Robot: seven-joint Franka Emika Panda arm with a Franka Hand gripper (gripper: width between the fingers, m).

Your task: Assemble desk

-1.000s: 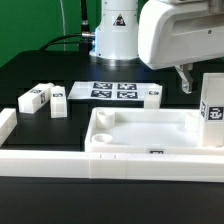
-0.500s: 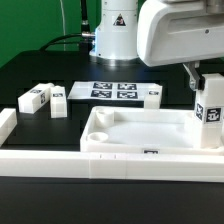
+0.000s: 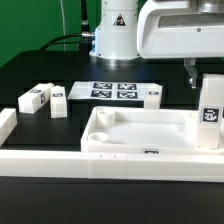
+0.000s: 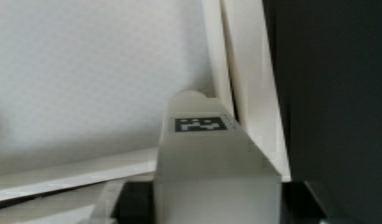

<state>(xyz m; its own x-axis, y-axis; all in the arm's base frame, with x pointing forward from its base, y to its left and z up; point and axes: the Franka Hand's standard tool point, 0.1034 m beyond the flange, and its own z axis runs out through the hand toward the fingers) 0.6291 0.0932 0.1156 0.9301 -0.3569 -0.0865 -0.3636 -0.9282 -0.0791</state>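
The white desk top (image 3: pixel 150 148) lies tray-side up in the middle of the table, with a round socket (image 3: pixel 103 119) at its left far corner. My gripper (image 3: pixel 208 80) is shut on one upright white leg (image 3: pixel 211 112) at the top's right near corner, at the exterior view's right. In the wrist view the leg (image 4: pixel 209 160) with its black tag stands between my gripper's (image 4: pixel 214 205) dark jaws, over the corner by the top's raised rim (image 4: pixel 241 70). Two loose legs (image 3: pixel 35 97) (image 3: pixel 57 100) lie at the left. A third leg (image 3: pixel 150 94) lies behind the top.
The marker board (image 3: pixel 112 90) lies behind the desk top. Long white border rails run along the front (image 3: pixel 100 168) and at the left (image 3: pixel 5 125). The robot base (image 3: pixel 118 30) stands at the back.
The held leg has turned in place at the top's right near corner. The loose legs have not moved, but the desk top has slid slightly to the left.
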